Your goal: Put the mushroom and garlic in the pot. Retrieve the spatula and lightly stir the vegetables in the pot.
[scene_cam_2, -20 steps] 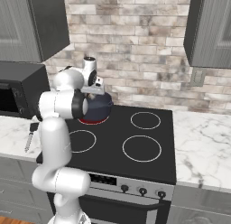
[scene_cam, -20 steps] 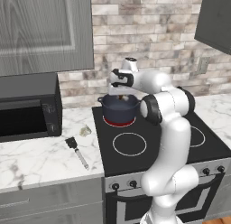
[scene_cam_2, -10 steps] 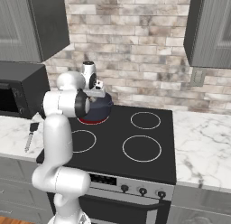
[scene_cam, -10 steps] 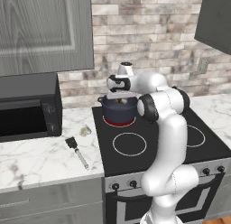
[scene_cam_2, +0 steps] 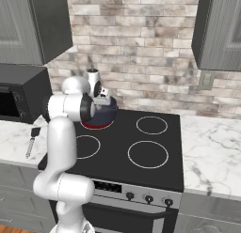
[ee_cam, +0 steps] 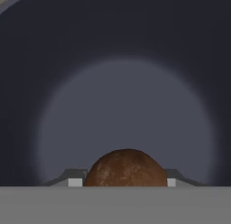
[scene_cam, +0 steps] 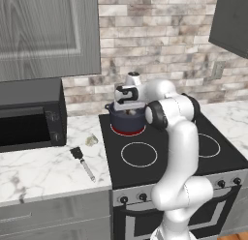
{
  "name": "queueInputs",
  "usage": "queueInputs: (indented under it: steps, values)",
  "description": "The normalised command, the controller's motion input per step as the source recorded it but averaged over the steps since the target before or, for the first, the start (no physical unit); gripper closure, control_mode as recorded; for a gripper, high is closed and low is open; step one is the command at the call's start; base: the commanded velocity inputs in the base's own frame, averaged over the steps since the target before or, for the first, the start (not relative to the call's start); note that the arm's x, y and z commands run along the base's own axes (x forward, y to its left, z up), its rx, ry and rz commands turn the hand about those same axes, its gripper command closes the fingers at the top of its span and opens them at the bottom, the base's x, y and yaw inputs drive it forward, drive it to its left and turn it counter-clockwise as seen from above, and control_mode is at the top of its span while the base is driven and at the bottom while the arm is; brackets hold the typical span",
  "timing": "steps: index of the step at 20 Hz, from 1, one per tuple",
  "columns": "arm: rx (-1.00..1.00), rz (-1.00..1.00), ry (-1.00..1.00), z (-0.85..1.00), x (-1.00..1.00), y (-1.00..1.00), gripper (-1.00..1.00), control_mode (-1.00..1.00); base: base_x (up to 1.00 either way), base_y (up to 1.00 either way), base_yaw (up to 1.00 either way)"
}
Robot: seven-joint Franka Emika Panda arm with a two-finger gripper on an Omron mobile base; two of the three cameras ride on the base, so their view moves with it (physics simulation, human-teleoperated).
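Gripper (ee_cam: 125, 184) clamping mushroom (ee_cam: 125, 168), hanging inside pot (scene_cam: 127, 119) on rear-left burner. Garlic (scene_cam: 91, 140), spatula (scene_cam: 81, 161) waiting on counter. Advising low release over pot centre, then straight lift clearing rim.

Pot (scene_cam: 127, 120): dark navy blue, inside shading to a paler grey-blue floor (ee_cam: 126, 114). Mushroom (ee_cam: 126, 168): mottled brown cap. Burner ring under the pot (scene_cam: 127, 133): red; others white on black stovetop (scene_cam_2: 141, 154). Garlic (scene_cam: 90, 140), left of the pot: pale beige-grey. Spatula (scene_cam: 81, 162): black head, silver-grey handle. Counter (scene_cam: 38, 169): white marble, grey veins. Backsplash (scene_cam_2: 141, 49): brown-grey brick.
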Motion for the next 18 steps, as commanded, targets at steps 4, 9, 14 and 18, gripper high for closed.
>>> queueInputs:
  steps: [4, 9, 14, 18]
  values:
    - [-0.02, 0.0, 0.0, -0.24, 0.07, 0.0, -1.0, -1.0, 0.0, 0.0, 0.0]
    - [0.0, 0.0, 0.0, -0.1, 0.15, 0.0, -1.0, -1.0, 0.0, 0.0, 0.0]
    - [0.0, 0.0, 0.0, -0.01, 0.12, 0.0, -1.0, -1.0, 0.0, 0.0, 0.0]
    - [0.0, 0.0, 0.0, 0.01, 0.03, 0.0, -1.0, -1.0, 0.0, 0.0, 0.0]
